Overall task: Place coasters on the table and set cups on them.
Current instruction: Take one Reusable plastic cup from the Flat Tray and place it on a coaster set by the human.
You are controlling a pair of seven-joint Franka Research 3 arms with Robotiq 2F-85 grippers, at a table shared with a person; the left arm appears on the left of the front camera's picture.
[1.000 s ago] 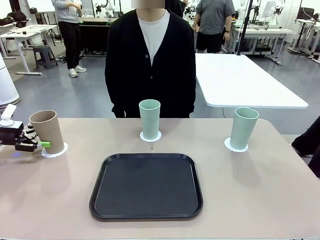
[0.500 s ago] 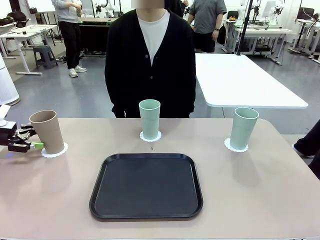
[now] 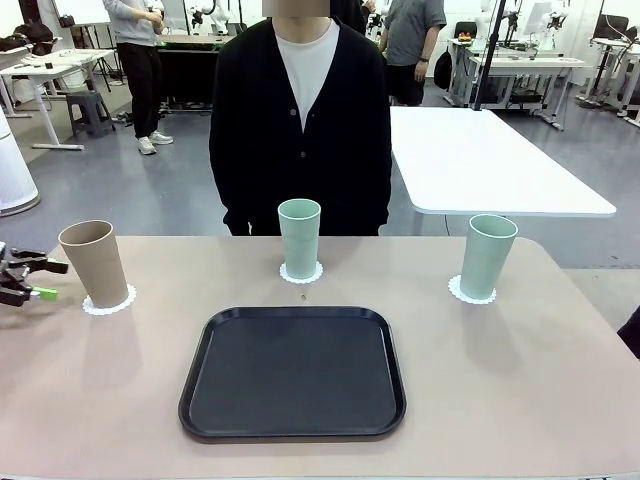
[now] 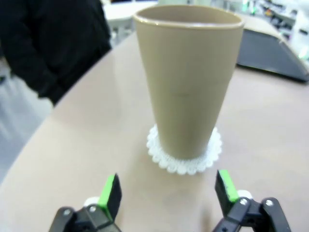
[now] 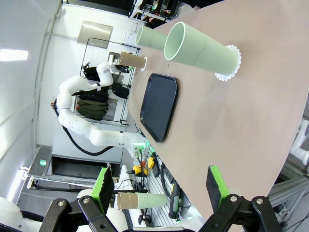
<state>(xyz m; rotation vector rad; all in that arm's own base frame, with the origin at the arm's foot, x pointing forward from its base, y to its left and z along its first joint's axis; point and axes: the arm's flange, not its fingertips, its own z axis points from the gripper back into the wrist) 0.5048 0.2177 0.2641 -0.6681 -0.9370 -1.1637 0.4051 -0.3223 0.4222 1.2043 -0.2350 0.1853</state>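
Note:
Three cups stand upright on the beige table [image 3: 520, 380], each on a white lacy coaster. The tan cup [image 3: 94, 262] with its coaster [image 3: 108, 301] is at the left. One mint cup [image 3: 300, 237] stands at the far middle and another mint cup [image 3: 487, 255] at the right. My left gripper [image 3: 42, 281] is open at the table's left edge, a short way off the tan cup [image 4: 188, 82] and coaster [image 4: 184, 154]. Its green pads [image 4: 111, 192] hold nothing. My right gripper [image 5: 159, 186] is open and empty, far back from the nearest mint cup [image 5: 203, 50].
A black rounded tray [image 3: 293, 371] lies empty at the table's near middle. A person in a black cardigan [image 3: 300, 130] stands at the far side behind the middle cup. A white-topped table [image 3: 480, 160] stands beyond on the right.
My left gripper has drawn back to the left, away from the tan cup, which stays on its coaster. Nothing else on the table has moved.

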